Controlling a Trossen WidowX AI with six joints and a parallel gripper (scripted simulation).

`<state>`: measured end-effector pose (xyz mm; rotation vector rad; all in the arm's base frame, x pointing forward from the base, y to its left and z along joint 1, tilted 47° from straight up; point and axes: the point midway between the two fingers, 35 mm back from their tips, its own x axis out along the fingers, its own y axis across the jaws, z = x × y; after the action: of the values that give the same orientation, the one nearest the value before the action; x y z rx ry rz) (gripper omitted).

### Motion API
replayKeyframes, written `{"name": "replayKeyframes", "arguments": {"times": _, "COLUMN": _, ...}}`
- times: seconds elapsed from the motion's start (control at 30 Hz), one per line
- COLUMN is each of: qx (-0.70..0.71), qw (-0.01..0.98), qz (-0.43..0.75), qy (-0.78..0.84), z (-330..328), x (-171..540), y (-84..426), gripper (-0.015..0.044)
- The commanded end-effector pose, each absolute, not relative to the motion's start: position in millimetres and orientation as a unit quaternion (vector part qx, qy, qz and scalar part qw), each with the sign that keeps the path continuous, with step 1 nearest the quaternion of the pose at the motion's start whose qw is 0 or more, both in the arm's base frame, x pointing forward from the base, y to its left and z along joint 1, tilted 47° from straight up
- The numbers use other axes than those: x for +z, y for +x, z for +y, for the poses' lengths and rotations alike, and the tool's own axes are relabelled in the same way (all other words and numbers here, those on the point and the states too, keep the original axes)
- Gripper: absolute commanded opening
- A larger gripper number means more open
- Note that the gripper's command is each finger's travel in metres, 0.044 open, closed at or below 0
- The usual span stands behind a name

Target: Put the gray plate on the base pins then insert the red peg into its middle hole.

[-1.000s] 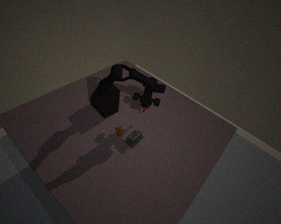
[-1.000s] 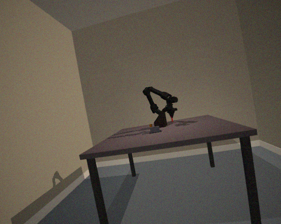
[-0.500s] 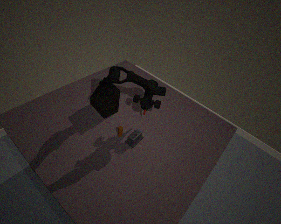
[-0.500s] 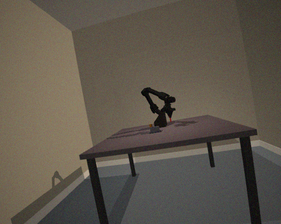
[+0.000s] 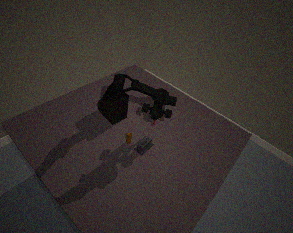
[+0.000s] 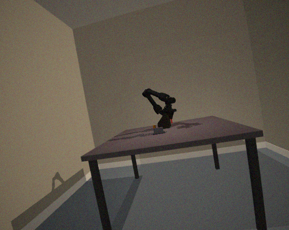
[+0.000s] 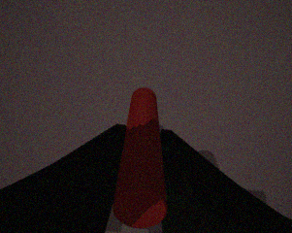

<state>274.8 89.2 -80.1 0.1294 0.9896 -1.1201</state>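
The red peg (image 5: 154, 122) (image 6: 171, 121) (image 7: 143, 170) is upright between the dark fingers of my gripper (image 5: 154, 119) (image 7: 142, 137), which is shut on it. The peg hangs above the table, behind the gray block in the top view. The gray plate (image 5: 144, 141) (image 6: 158, 130) appears to lie on top of the gray base (image 5: 142, 152), with small raised spots on its upper face. At this size I cannot tell its middle hole. The plate and base are not in the wrist view.
An orange cylinder (image 5: 129, 138) (image 6: 154, 126) stands on the table (image 5: 181, 173) (image 6: 201, 133) close beside the gray base. The arm's own dark pedestal (image 5: 113, 106) is behind them. Long arm shadows cross the table.
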Motion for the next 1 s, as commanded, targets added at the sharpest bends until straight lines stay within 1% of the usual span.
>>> {"name": "replayKeyframes", "arguments": {"times": 0.0, "qx": -0.508, "qw": 0.733, "qz": 0.448, "qy": 0.059, "z": 83.9, "x": -72.2, "y": 283.8, "gripper": 0.0}}
{"name": "replayKeyframes", "arguments": {"times": 0.97, "qx": -0.512, "qw": 0.734, "qz": 0.443, "qy": 0.058, "z": 35.0, "x": -18.9, "y": 328.8, "gripper": 0.0}}
